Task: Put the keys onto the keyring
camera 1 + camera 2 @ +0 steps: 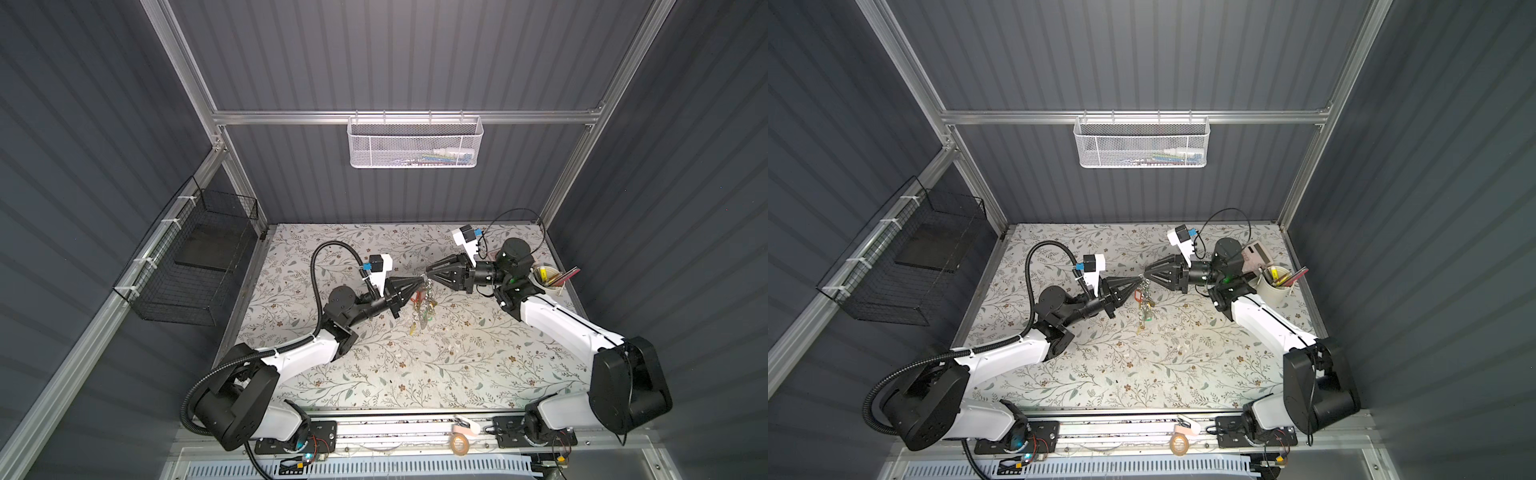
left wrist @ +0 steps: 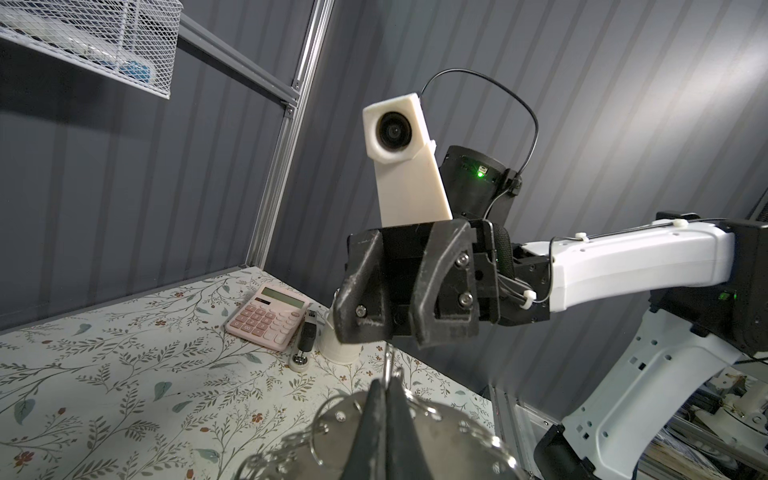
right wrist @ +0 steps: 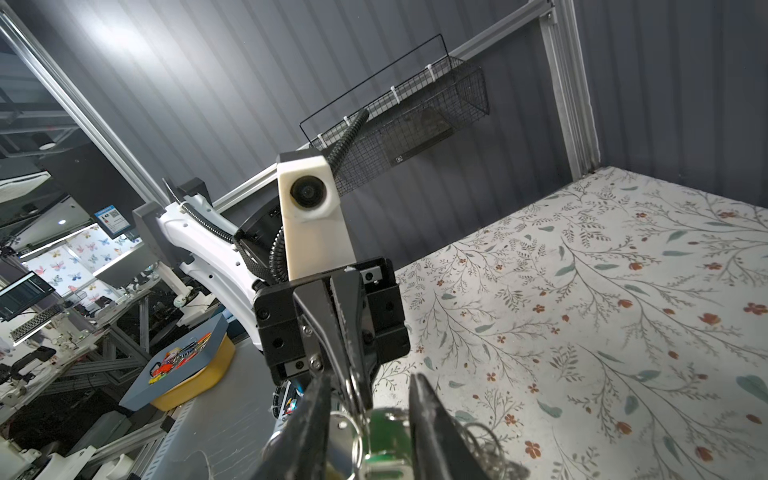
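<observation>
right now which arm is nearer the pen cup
Right. The right arm has its wrist close beside the cup, just left of it in both top views. The left arm is well away on the opposite side, left of the middle.

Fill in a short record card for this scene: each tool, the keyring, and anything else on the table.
left tool: shut on the keyring
right tool: jaws apart, tip to tip with the left tool
keyring: hangs below the left tool with its tags
green-tagged keys: seen between the right tool's jaws in the right wrist view; grip unclear
also there: pink calculator, white cup
</observation>
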`<state>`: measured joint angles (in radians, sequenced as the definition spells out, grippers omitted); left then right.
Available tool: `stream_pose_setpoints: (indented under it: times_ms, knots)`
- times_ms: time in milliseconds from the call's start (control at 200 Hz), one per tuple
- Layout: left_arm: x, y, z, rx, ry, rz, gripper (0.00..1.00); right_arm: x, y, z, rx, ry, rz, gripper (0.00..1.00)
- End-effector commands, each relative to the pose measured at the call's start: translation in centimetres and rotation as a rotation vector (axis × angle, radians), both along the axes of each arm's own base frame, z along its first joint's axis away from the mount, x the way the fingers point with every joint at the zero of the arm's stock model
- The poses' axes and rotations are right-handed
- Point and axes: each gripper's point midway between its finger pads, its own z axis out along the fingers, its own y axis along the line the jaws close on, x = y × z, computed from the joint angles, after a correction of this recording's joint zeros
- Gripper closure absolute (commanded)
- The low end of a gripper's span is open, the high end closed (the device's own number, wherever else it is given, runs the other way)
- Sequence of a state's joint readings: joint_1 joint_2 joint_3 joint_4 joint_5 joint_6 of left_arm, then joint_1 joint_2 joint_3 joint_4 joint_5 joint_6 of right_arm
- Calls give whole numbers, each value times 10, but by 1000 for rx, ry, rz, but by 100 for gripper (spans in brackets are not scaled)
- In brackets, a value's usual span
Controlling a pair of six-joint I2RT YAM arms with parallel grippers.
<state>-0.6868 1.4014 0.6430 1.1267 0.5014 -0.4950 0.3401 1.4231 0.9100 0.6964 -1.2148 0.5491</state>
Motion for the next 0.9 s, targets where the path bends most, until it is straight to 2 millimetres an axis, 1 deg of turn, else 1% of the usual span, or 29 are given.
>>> stream_pose_setpoints:
  times_ms: [0, 110, 250, 375, 465, 585, 896]
  knots:
    - [-9, 2, 23, -63, -68, -19, 100, -9, -1, 8, 29, -28, 40, 68]
    - [-9, 3, 24, -68, -70, -20, 100, -9, 0, 1, 13, -17, 31, 71]
    - [-9, 3, 26, -77, -70, -19, 100, -11, 2, -8, -16, -7, 24, 71]
    - [-10, 3, 27, -83, -72, -25, 100, -11, 5, -13, -35, -3, 19, 74]
    - [-10, 2, 27, -82, -72, -26, 100, -11, 6, -13, -35, -3, 19, 77]
    - [-9, 2, 25, -79, -68, -26, 100, -9, 8, -13, -35, -3, 17, 85]
    - [-7, 2, 17, -64, -51, -21, 100, -10, 10, -14, -38, 4, 17, 97]
